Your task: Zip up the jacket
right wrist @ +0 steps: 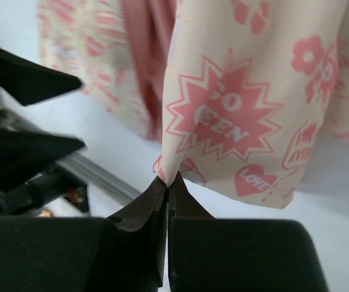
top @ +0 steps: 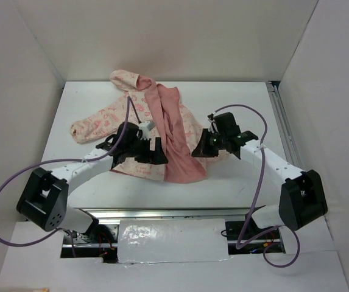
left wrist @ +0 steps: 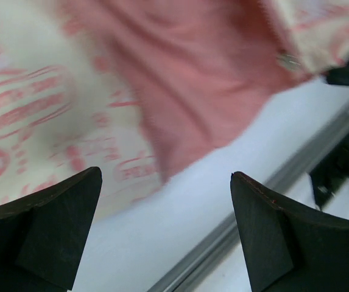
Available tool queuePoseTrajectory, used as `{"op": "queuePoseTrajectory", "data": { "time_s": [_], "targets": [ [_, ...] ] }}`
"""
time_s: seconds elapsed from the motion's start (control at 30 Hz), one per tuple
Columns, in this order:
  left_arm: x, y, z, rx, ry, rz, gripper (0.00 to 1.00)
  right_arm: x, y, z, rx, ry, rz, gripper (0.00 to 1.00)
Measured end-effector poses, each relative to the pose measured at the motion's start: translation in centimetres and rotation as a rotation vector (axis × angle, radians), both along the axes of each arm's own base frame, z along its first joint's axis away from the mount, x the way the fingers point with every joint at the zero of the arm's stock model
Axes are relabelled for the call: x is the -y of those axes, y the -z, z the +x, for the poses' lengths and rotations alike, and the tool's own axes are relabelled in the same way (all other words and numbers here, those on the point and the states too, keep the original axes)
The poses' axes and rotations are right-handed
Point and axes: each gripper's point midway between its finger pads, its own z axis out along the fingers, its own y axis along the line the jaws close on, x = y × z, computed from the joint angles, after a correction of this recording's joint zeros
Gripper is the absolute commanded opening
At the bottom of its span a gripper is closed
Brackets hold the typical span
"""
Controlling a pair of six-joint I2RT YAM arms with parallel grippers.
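The jacket [top: 162, 115] lies on the white table, cream with pink print, its salmon lining [top: 177, 143] turned out down the middle. My left gripper [top: 157, 152] is open and empty over the jacket's lower hem; in the left wrist view its fingers [left wrist: 46, 225] stand wide apart above the lining [left wrist: 186, 79] and bare table. My right gripper [top: 201, 148] is shut on the bottom edge of the jacket's right front panel; the right wrist view shows the printed fabric [right wrist: 235, 115] pinched at the gripper [right wrist: 169, 180]. A metal zipper piece [left wrist: 288, 59] shows at the lining's edge.
White walls enclose the table [top: 235, 176] on three sides. A metal rail [top: 162, 213] runs along the near edge, with a foil-covered gap below it. The left sleeve [top: 92, 125] stretches toward the left wall. A rail runs along the right side [top: 282, 121].
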Motion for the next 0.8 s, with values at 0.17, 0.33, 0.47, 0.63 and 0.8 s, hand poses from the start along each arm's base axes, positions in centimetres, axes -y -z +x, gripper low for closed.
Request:
{"op": "queuePoseTrajectory", "data": {
  "time_s": [0.17, 0.33, 0.47, 0.63, 0.8],
  "targets": [
    [4.8, -4.4, -1.2, 0.104, 0.189, -0.139, 0.99, -1.9, -3.0, 0.6, 0.039, -0.051, 0.111, 0.00],
    [8.7, -5.7, -2.0, 0.182, 0.300, -0.142, 0.99, -2.9, -4.2, -0.3, -0.010, -0.085, 0.205, 0.00],
    [10.7, -4.9, -2.2, 0.210, 0.310, -0.081, 0.99, -3.0, -4.8, -0.6, -0.042, -0.093, 0.255, 0.00],
    [10.4, -3.9, -1.3, 0.217, 0.260, -0.013, 0.99, -2.6, -5.3, -0.5, -0.051, -0.087, 0.281, 0.00],
    [9.8, -3.7, -0.2, 0.236, 0.216, 0.033, 0.89, -2.4, -5.9, -0.8, -0.043, -0.097, 0.295, 0.00]
  ]
}}
